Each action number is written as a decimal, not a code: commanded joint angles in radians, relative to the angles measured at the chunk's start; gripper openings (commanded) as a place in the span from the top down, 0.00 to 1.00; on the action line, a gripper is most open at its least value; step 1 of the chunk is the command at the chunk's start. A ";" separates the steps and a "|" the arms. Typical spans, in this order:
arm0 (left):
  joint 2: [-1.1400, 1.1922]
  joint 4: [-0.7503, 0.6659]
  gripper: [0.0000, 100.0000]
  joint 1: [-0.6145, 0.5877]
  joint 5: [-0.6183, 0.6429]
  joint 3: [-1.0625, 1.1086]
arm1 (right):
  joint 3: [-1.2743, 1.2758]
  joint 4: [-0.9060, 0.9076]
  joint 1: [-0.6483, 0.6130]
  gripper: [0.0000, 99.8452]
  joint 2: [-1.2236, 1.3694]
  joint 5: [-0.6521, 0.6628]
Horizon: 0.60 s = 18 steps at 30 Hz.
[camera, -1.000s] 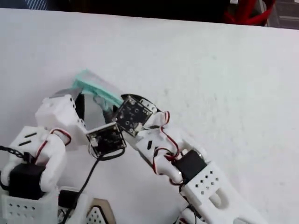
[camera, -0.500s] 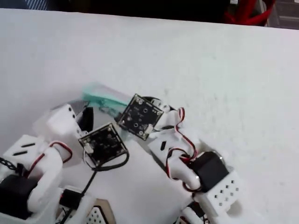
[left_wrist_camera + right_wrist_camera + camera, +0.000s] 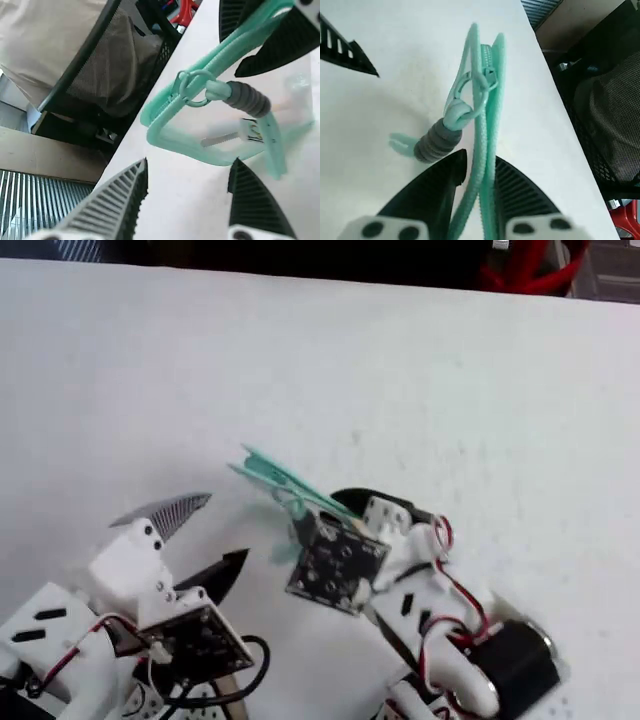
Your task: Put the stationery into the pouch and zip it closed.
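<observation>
A clear pouch [image 3: 486,115] with mint-green zipper trim is hanging edge-up, pinched in the right gripper [image 3: 479,167], its grey-tipped pull [image 3: 437,140] dangling alongside.

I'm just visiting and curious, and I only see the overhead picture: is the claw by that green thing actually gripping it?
Observer: Yes. Its own wrist view shows the right claw shut on the teal zipper edge of the pouch.
Operator: Anything inside the pouch?
Observer: The left wrist view shows a white item with a metal part through its clear side.
Operator: How would it get zipped?
Observer: A grey ribbed pull tab hangs from the slider.
</observation>
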 commanded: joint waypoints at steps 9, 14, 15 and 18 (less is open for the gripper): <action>-0.193 -0.107 0.74 0.025 0.015 0.155 | -0.064 0.200 -0.094 0.98 -0.189 0.083; -0.194 -0.049 0.74 0.162 0.060 0.123 | -0.064 0.245 -0.217 0.98 -0.200 0.095; -0.194 -0.040 0.74 0.196 0.060 0.115 | -0.066 0.237 -0.217 0.98 -0.200 0.097; -0.194 -0.026 0.74 0.252 0.058 0.115 | -0.087 0.213 -0.220 0.98 -0.202 0.097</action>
